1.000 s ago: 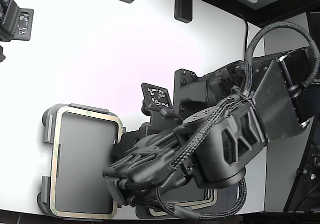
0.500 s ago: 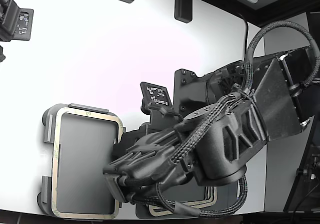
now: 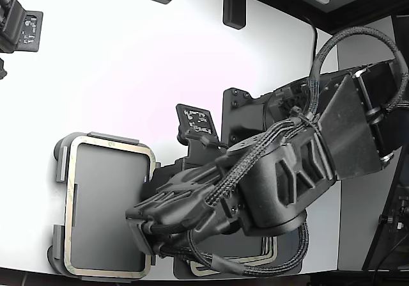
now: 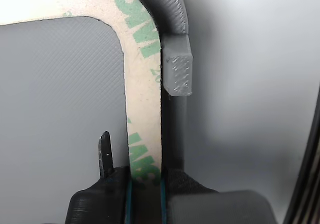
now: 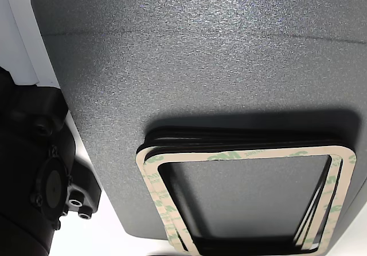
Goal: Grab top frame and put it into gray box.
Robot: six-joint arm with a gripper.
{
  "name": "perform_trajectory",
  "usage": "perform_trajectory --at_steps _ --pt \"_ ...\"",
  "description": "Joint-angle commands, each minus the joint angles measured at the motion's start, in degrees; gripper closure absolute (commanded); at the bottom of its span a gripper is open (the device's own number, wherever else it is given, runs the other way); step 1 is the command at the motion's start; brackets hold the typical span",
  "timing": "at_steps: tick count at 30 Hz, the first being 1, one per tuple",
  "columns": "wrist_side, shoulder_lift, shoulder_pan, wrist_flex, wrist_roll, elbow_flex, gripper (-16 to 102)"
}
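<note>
The top frame (image 4: 142,108) is being gripped along one side by the gripper (image 4: 145,184), inside the gray box (image 3: 61,164) by its raised tab (image 4: 177,72)

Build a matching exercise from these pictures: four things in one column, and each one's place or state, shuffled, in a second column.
Things
1. top frame
2. gray box
3. stack of frames
4. hand

Places or states
A. piled on the dark mat
B. at the exterior view's left, on the white table
C. clamped on the frame's edge
D. lying in the gray box

Pairs: 1-D, 2-B, 3-A, 4-C
</note>
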State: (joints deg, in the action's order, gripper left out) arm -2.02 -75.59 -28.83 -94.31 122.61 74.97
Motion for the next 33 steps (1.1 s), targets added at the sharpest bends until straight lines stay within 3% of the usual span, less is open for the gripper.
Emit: perform_trajectory --at_steps 1,33 --pt "0.4 -1.1 0.8 -0.6 0.1 -1.3 99" --pt "-0.2 -0.2 1.0 -0.6 0.0 -1.2 99"
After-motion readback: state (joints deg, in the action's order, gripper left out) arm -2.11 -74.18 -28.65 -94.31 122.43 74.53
